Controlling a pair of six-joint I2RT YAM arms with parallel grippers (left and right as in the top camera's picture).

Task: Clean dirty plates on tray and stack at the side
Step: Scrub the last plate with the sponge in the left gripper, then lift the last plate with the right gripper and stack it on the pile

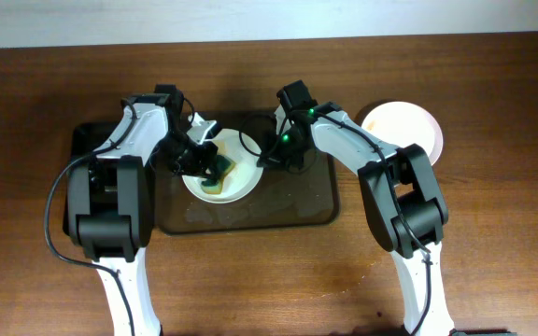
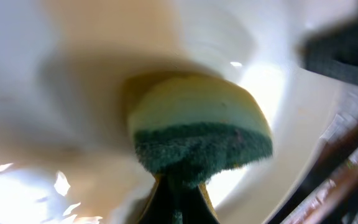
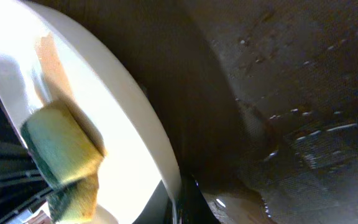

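Observation:
A white plate [image 1: 241,177] sits tilted over the dark brown tray [image 1: 297,210]. My left gripper [image 1: 205,163] is shut on a yellow and green sponge [image 1: 218,173] pressed against the plate's inside; the left wrist view shows the sponge [image 2: 197,130] on the plate [image 2: 73,74]. My right gripper [image 1: 271,154] is shut on the plate's right rim; the right wrist view shows the rim [image 3: 160,155] between the fingers [image 3: 178,208], with the sponge [image 3: 61,149] beyond. Another white plate [image 1: 402,126] lies on the table at the right, off the tray.
The wet tray floor [image 3: 303,112] shows droplets. A smaller black tray [image 1: 87,140] lies left under my left arm. The wooden table [image 1: 493,215] surrounds both trays.

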